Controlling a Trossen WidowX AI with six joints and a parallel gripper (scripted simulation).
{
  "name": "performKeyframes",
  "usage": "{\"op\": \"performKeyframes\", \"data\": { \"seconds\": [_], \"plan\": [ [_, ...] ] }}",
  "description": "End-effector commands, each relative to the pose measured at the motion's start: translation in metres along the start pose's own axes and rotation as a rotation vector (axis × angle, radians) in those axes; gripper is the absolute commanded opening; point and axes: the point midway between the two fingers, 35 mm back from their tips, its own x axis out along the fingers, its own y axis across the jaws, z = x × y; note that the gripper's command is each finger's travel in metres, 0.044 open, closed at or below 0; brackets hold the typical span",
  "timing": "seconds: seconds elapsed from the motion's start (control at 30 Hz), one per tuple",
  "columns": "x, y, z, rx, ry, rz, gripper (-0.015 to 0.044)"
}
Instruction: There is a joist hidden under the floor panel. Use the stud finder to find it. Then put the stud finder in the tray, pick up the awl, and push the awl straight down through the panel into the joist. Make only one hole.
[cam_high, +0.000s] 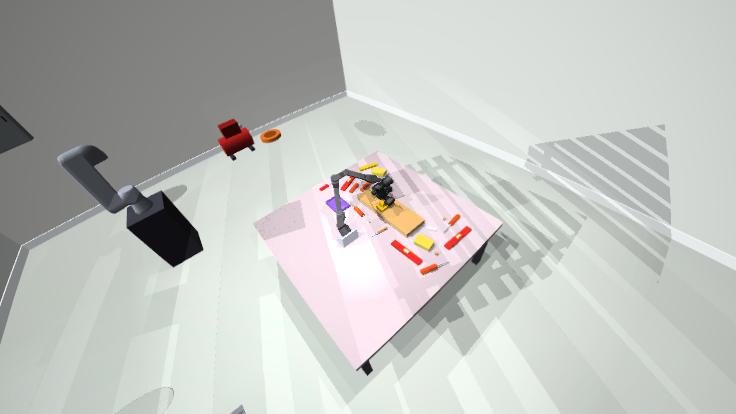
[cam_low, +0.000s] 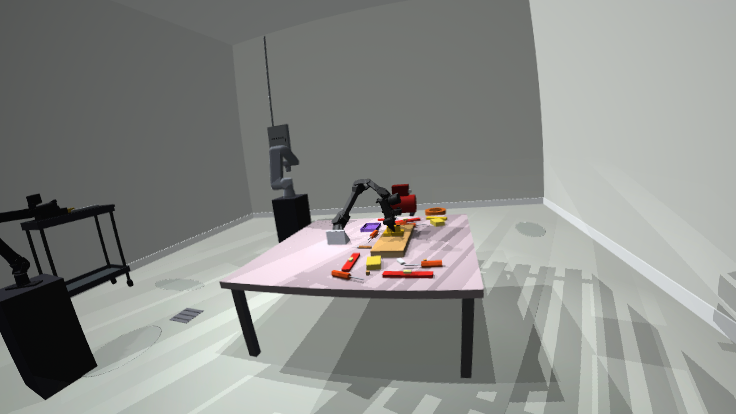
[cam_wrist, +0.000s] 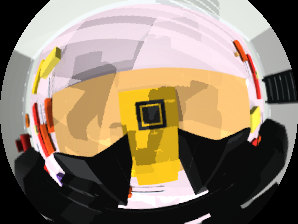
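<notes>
The yellow stud finder (cam_high: 381, 205) (cam_low: 393, 233) (cam_wrist: 127, 107) is between the fingers of my gripper (cam_high: 385, 201) (cam_low: 392, 227) (cam_wrist: 150, 132), which is shut on it. Its dark square window faces up in the wrist view. It is at the top face of the tan floor panel (cam_high: 408, 216) (cam_low: 389, 247) (cam_wrist: 215, 112); whether it touches is too small to tell. The purple tray (cam_high: 334, 204) (cam_low: 370, 227) lies near the arm, looking empty. A small tool with a light orange handle and thin shaft, seemingly the awl (cam_high: 381, 230) (cam_low: 364, 247), lies beside the panel on the arm's base side.
Red levels (cam_high: 406, 252) (cam_high: 450, 243) (cam_low: 419, 274), yellow blocks (cam_high: 424, 242) (cam_low: 373, 263) and orange-handled tools (cam_high: 428, 268) (cam_high: 453, 220) (cam_low: 431, 263) lie beyond one panel end. More red, orange and yellow things lie beyond the other. An orange-handled tool (cam_high: 358, 211) lies between tray and panel.
</notes>
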Motion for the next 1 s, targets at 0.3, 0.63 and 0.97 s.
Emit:
{"op": "performKeyframes", "data": {
  "seconds": [0.3, 0.63, 0.97],
  "plan": [
    [-0.001, -0.044, 0.0, 0.002, 0.0, -0.009, 0.0],
    [-0.001, -0.076, 0.0, 0.001, -0.001, -0.011, 0.0],
    [-0.002, -0.109, -0.001, 0.0, -0.001, -0.012, 0.0]
  ]
}}
